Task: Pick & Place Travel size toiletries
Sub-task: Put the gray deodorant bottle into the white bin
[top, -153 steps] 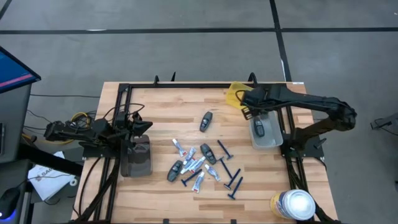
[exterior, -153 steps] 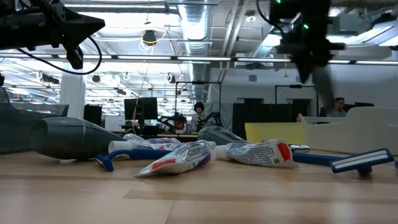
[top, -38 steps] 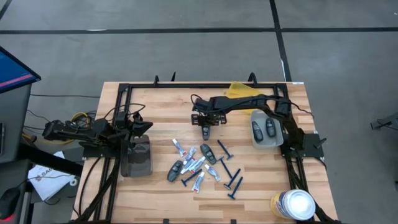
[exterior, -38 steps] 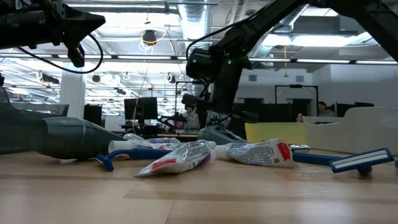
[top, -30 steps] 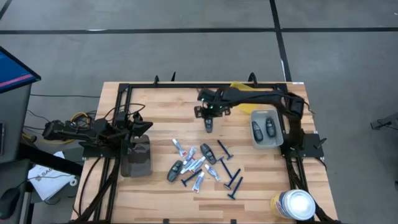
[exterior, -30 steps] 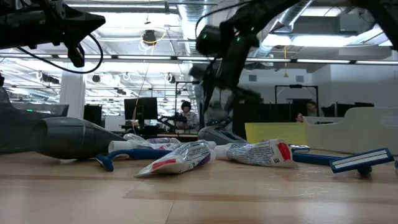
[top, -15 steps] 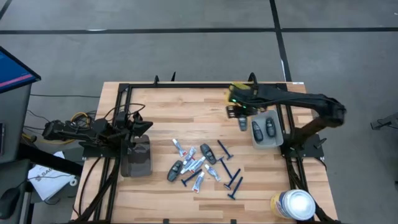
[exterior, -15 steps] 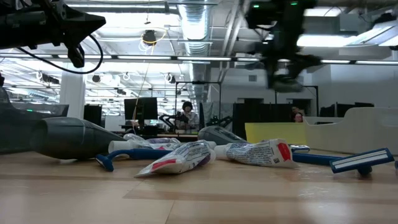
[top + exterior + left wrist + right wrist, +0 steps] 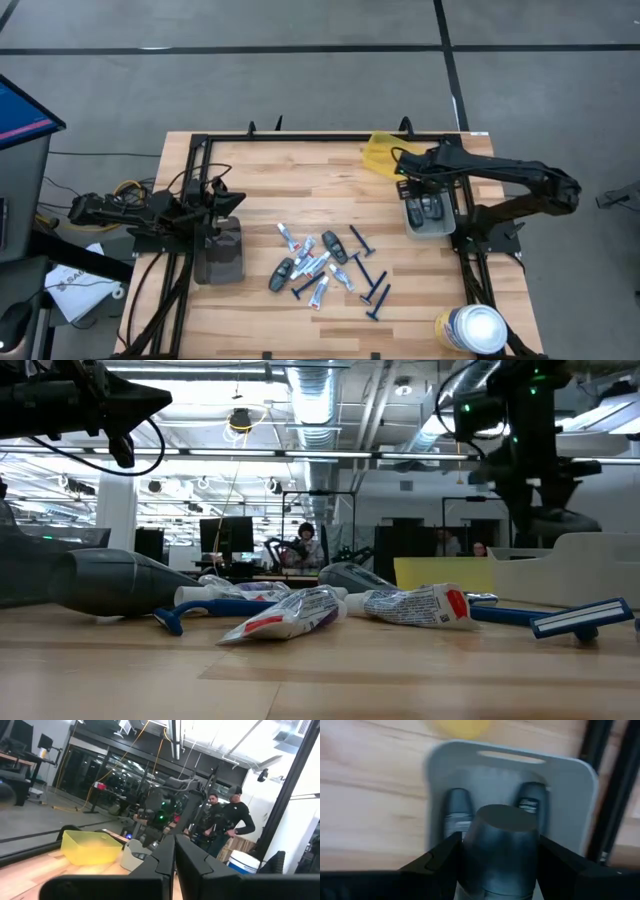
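Observation:
The travel size toiletries lie in a loose pile (image 9: 322, 265) at mid-table: small tubes, dark grey pods and blue razors. A grey tray (image 9: 443, 226) at the right edge holds two pods (image 9: 458, 808), (image 9: 532, 802). My right gripper (image 9: 418, 190) hangs over that tray, shut on a third dark grey pod (image 9: 500, 845). The same gripper (image 9: 538, 500) shows above the tray's wall (image 9: 590, 565) in the low view. My left gripper (image 9: 175, 857) waits shut at the table's left side (image 9: 228, 203). My right gripper pinches the dark grey pod between its two fingers (image 9: 437, 862), one on each side of the pod's body (image 9: 470, 855). The fingers come from above, pointing steeply down. The pod is lifted clear over the tray, its free end (image 9: 506, 817) pointing down at it.
A yellow bin (image 9: 383, 152) stands behind the tray. A white-lidded canister (image 9: 472, 328) sits at the near right corner. A dark container (image 9: 220, 252) stands below my left gripper. A black frame (image 9: 300, 138) rims the table. People stand in the room beyond.
My right gripper has carried the pod from mid-table toward the table's right edge and now hangs over the grey tray. It has tipped to point more steeply down. The pod has been lifted clear of the table.

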{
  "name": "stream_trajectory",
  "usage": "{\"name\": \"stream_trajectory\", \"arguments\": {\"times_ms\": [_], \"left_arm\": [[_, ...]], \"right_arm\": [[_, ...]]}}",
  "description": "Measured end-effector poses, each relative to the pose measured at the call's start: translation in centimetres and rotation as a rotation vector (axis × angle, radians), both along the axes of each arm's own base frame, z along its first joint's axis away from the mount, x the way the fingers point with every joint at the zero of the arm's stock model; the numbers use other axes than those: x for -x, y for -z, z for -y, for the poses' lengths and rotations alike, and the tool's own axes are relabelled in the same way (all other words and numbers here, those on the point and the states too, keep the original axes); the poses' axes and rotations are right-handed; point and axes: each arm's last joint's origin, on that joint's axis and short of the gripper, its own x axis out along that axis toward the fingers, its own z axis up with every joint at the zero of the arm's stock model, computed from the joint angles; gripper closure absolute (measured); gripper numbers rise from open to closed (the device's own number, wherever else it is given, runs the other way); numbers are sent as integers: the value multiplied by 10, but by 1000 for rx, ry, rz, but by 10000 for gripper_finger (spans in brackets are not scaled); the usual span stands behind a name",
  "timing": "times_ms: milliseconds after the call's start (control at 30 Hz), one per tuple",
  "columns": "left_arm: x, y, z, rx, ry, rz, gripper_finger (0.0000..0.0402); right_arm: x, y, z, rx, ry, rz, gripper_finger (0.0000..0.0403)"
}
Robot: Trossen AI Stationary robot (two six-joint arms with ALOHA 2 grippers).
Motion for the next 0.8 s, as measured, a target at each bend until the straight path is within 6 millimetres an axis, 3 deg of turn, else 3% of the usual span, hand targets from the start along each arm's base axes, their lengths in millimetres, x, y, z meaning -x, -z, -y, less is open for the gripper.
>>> {"name": "stream_trajectory", "arguments": {"times_ms": [400, 567, 800], "left_arm": [[0, 0, 0, -2, -2, -1, 394], [0, 0, 0, -2, -3, -1, 394], [0, 0, 0, -1, -7, -1, 394]], "right_arm": [[11, 34, 1, -11, 52, -26, 207], [7, 40, 4, 4, 54, -11, 207], [-1, 60, 8, -30, -1, -128, 203]]}}
